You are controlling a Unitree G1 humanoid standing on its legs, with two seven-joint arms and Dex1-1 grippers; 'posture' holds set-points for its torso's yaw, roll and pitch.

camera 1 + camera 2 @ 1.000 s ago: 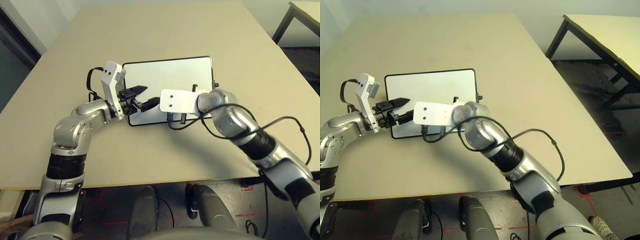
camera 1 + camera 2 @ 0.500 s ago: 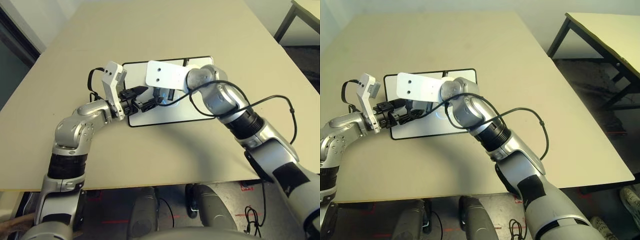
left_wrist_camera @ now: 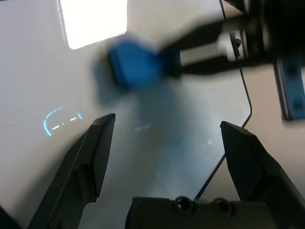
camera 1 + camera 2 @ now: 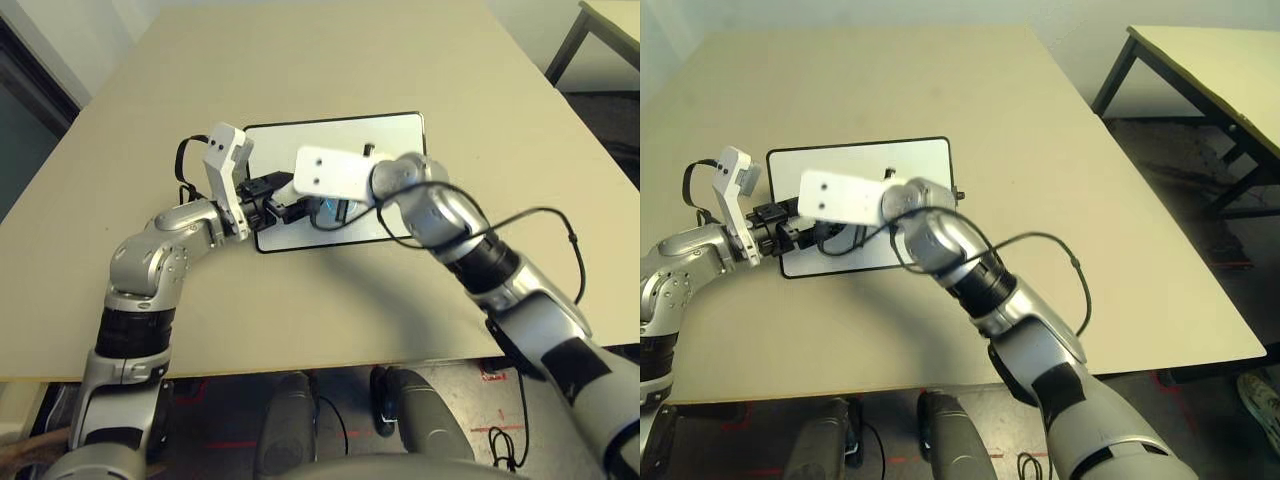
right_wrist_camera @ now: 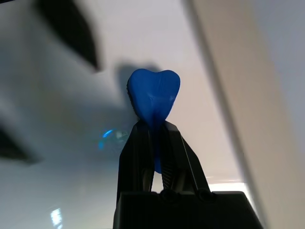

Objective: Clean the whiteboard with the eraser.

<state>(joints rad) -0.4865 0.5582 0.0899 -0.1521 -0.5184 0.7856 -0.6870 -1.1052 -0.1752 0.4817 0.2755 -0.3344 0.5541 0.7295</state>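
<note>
Wiping is likely why the blue eraser (image 5: 153, 93) is pinched between the right gripper's (image 5: 153, 126) fingers, head exposed, over the whiteboard (image 4: 290, 236); contact is unclear. The left gripper (image 3: 167, 120), fingers spread and empty, hovers over the board's left part, perhaps ready to steady it on the table (image 4: 240, 320).

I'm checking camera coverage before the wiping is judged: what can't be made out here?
- Eraser: in the left wrist view, motion blur smears its edges.
- Whiteboard: in the left eye view, both arms hide part of its middle.
- Second table: the right eye view's edge cuts off its far side.
</note>
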